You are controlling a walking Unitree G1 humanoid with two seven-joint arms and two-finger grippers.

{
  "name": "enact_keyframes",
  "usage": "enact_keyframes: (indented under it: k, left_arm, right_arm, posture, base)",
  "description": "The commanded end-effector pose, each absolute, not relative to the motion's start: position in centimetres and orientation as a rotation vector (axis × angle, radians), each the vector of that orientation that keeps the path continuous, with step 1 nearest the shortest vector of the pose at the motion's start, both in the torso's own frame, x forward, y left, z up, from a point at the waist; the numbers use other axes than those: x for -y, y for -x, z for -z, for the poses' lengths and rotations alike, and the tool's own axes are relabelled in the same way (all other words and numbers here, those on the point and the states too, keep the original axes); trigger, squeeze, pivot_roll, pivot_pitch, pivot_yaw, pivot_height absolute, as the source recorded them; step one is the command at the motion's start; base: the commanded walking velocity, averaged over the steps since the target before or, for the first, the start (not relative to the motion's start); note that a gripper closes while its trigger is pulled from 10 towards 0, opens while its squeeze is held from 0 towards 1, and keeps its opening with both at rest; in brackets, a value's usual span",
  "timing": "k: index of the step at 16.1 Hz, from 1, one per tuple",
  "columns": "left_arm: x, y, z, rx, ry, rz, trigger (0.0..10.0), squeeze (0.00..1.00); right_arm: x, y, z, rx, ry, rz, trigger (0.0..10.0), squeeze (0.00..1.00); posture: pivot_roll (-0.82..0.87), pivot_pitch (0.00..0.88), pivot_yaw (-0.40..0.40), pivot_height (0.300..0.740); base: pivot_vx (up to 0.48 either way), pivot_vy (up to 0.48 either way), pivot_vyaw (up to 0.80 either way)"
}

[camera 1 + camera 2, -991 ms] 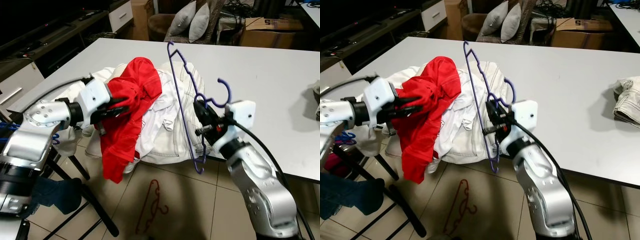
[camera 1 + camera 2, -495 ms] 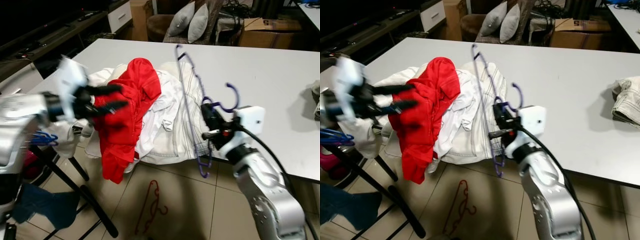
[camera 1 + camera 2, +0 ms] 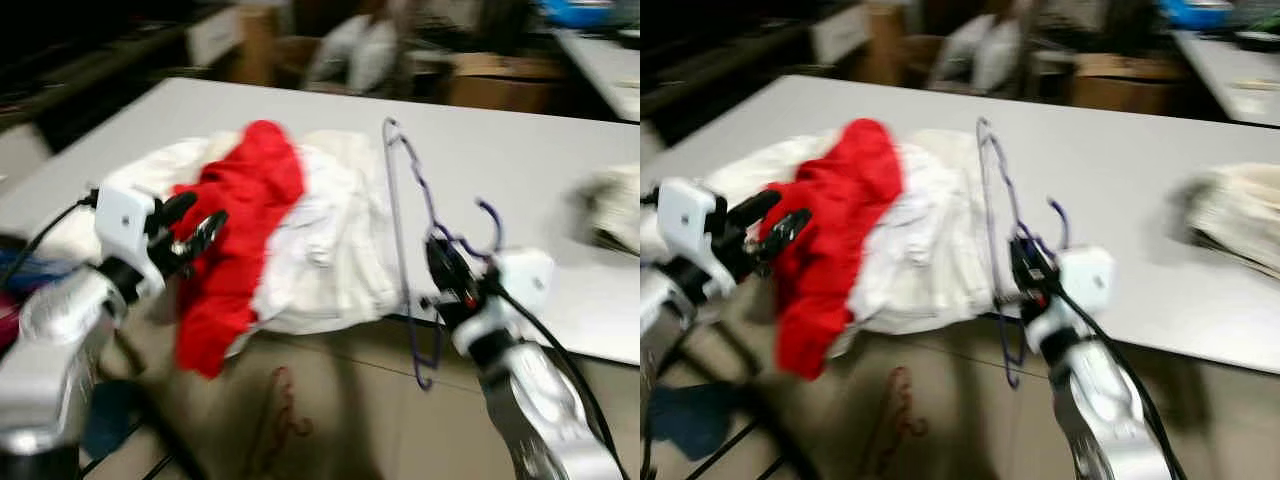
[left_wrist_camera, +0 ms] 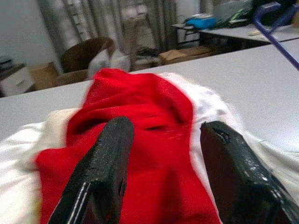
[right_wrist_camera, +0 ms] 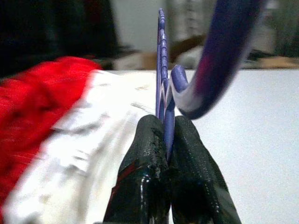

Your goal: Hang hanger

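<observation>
Head views: both are blurred by motion, so edges are soft.
Back of the room: the shapes there are blurred, but cushions and boxes can be made out.
Cloth heap [image 3: 1235,215]: cut by the picture edge.
Purple hanger [image 5: 164,93]: its hook is inside the frame.
Red shape on floor [image 3: 283,420]: too smeared to tell.

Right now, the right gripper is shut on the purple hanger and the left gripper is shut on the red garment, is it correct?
Not quite. The right gripper is shut on the purple hanger, but the left gripper is open: the left wrist view shows its fingers apart, with the red garment beyond them, not gripped.
</observation>
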State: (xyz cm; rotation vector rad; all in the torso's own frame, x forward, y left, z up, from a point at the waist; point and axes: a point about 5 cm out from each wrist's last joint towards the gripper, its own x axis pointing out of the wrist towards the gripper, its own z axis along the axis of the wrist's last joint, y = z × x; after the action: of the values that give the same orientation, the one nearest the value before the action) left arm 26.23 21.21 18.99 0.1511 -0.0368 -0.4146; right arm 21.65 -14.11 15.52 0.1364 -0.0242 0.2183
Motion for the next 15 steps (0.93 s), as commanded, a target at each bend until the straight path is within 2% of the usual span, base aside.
enact_keyframes:
  k: [1,5,7,10,12,15]
  left_arm:
    - [-21.2,-25.9,-19.0,0.052,-0.175,0.369,10.0,0.00]
    - [-21.4,-25.1,-18.3,0.048,-0.189,0.283,10.0,0.00]
    - [-21.0,-24.6,-18.8,0.099,-0.242,0.269,10.0,0.00]
    - [-20.3,-24.5,-18.9,0.125,-0.189,0.240,10.0,0.00]
    - [-19.7,-24.6,-18.7,0.115,-0.133,0.246,10.0,0.00]
    - [-19.5,-24.9,-18.4,0.097,-0.169,0.228,10.0,0.00]
  right_arm:
    - [14.3,-21.4,-15.9,0.053,-0.129,-0.192,10.0,0.00]
    - [14.3,-21.1,-15.8,0.052,-0.142,-0.181,10.0,0.00]
    - [14.3,-21.1,-15.9,0.060,-0.134,-0.199,10.0,0.00]
    - [14.4,-21.0,-16.2,0.081,-0.129,-0.207,10.0,0.00]
    - [14.6,-21.1,-16.3,0.087,-0.121,-0.208,10.0,0.00]
    - [15.4,-21.4,-16.5,0.093,-0.098,-0.208,10.0,0.00]
  posture:
    - [0.07,0.000,0.032,0.740]
    - [0.07,0.000,0.024,0.740]
    - [0.06,0.000,0.018,0.740]
    - [0.06,0.000,0.013,0.740]
    - [0.05,0.000,0.011,0.740]
    - [0.05,0.000,0.015,0.740]
  base:
    - [0.000,0.480,-0.80]
    - [0.000,0.461,-0.80]
    - [0.000,-0.201,-0.76]
    - [0.000,-0.480,0.00]
    - [0.000,0.000,0.00]
    - [0.000,0.000,0.00]
